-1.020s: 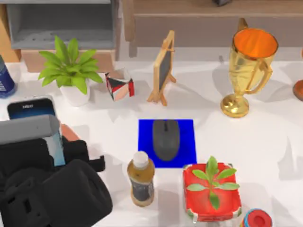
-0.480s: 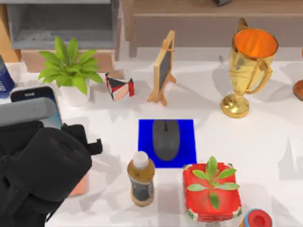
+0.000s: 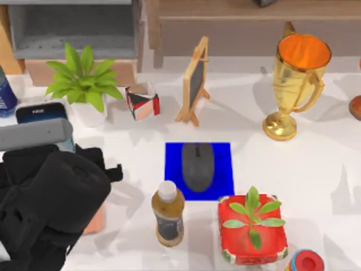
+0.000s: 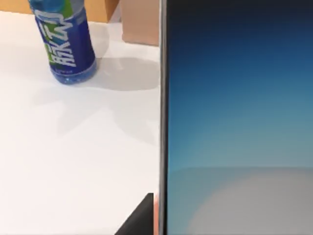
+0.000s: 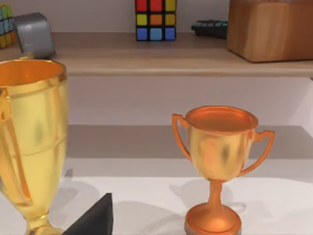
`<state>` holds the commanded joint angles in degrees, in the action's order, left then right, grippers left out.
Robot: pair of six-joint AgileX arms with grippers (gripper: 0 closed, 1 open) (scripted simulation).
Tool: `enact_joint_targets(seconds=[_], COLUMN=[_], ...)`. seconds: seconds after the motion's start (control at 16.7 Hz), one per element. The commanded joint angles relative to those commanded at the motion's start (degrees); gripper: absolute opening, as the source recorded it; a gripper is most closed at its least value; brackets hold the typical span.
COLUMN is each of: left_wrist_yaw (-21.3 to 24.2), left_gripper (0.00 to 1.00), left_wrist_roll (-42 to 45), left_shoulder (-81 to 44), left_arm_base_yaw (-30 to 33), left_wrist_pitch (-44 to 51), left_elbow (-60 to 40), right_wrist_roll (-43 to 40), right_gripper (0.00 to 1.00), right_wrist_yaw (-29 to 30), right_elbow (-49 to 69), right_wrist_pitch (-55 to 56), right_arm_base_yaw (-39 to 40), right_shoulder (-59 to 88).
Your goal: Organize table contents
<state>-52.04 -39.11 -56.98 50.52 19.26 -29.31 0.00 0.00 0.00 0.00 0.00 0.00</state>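
Observation:
A dark grey oval mouse (image 3: 197,165) lies on a blue mat (image 3: 172,169) in the middle of the white table (image 3: 316,169). At the table's left side, my left gripper (image 3: 52,151) is shut on the smartphone (image 3: 40,112), whose dark upper end sticks out beyond the grey wrist block. The left wrist view has the phone's blue-to-white screen (image 4: 239,122) very close, with a black finger (image 4: 142,223) against its edge. My right gripper (image 5: 93,218) is by the gold trophy (image 5: 29,142) at the back right.
A brown white-capped bottle (image 3: 167,213) and a red planter (image 3: 252,231) stand in front of the mat. Behind it are a small easel board (image 3: 194,82), a patterned cube (image 3: 142,101), a potted plant (image 3: 84,84), a blue bottle (image 4: 63,44) and an orange trophy (image 5: 220,161).
My left arm has carried the smartphone a little toward the back of the table over the last second; in the last half second it has hardly moved. The mouse stayed put.

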Motion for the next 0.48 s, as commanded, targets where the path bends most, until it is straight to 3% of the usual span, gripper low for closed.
enact_joint_targets(seconds=[0.18,0.48], left_wrist_yaw=[0.0,0.0], left_gripper=[0.00,0.38], left_wrist_roll=[0.0,0.0], left_shoulder=[0.0,0.0], left_arm_base_yaw=[0.0,0.0], left_wrist_pitch=[0.0,0.0], left_elbow=[0.0,0.0], right_wrist_roll=[0.0,0.0], right_gripper=[1.00,1.00], right_wrist_yaw=[0.0,0.0], right_elbow=[0.0,0.0], right_wrist_pitch=[0.0,0.0], right_arm_base_yaw=[0.0,0.0], right_shoulder=[0.0,0.0])
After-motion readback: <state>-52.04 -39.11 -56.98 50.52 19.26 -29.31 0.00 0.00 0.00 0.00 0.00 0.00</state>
